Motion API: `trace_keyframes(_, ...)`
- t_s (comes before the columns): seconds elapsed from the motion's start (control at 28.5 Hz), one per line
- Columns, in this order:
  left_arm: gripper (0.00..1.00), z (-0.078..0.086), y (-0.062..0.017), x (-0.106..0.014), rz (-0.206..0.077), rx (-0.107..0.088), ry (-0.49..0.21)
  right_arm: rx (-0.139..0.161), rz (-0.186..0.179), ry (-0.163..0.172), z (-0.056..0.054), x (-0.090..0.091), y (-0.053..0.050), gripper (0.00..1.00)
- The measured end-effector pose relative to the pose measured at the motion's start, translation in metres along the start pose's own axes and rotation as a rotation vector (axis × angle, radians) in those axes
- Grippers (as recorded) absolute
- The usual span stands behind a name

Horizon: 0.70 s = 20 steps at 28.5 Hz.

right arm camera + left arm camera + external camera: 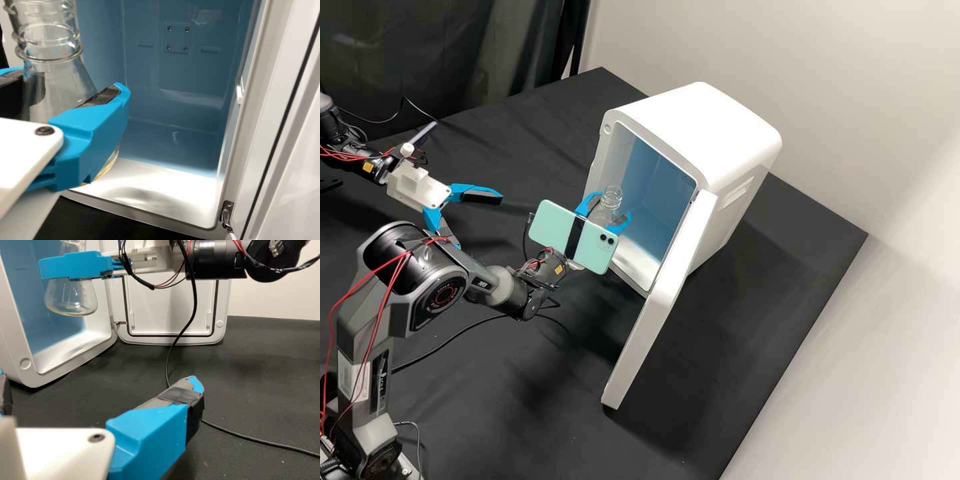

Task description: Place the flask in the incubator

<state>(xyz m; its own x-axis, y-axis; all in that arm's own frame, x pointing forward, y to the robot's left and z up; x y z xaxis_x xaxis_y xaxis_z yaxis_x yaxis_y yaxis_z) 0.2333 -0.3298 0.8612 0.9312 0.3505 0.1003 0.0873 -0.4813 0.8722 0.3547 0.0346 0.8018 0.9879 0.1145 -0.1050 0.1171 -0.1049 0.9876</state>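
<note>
- Flask (611, 198) position was asked for first, from the high view.
- It was seen clamped upright between the closed jaws of the right gripper (608, 210), at the mouth of the incubator (713, 140). Upright carriage was judged to guard against spilling. The door (660, 293) was swung fully open, so that room was left for the arm. The left gripper (472, 217) was held well apart over the bench (520, 373), its jaws wide and empty, presumably so that the approach was not crossed.
- And from the left wrist view?
- The flask (70, 295) was shown hanging clear above the chamber floor, with a blue finger (75, 265) laid across its neck.
- And from the right wrist view?
- A little pale liquid was made out low in the flask (50, 75), and one finger (90, 135) was pressed against the glass. The floor was judged not yet reached, so lowering and release were taken to be outstanding.
</note>
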Motion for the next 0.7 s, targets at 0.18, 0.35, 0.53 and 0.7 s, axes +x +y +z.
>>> trace_keyframes(0.18,1.00,0.000,0.0000,0.000,0.000,0.000,0.000,-0.035,0.004,0.000,-0.001,0.004,0.001,0.00)
trace_keyframes(0.35,1.00,0.000,-0.0002,0.000,-0.001,-0.001,0.002,-0.047,0.005,-0.029,0.004,0.012,-0.002,0.00)
trace_keyframes(0.53,1.00,-0.001,-0.0001,0.000,0.000,-0.002,0.005,-0.101,-0.013,-0.066,0.005,0.023,-0.009,0.00)
trace_keyframes(0.7,1.00,-0.002,0.0002,0.000,0.002,-0.005,0.013,-0.141,-0.015,-0.082,0.007,0.028,-0.013,0.00)
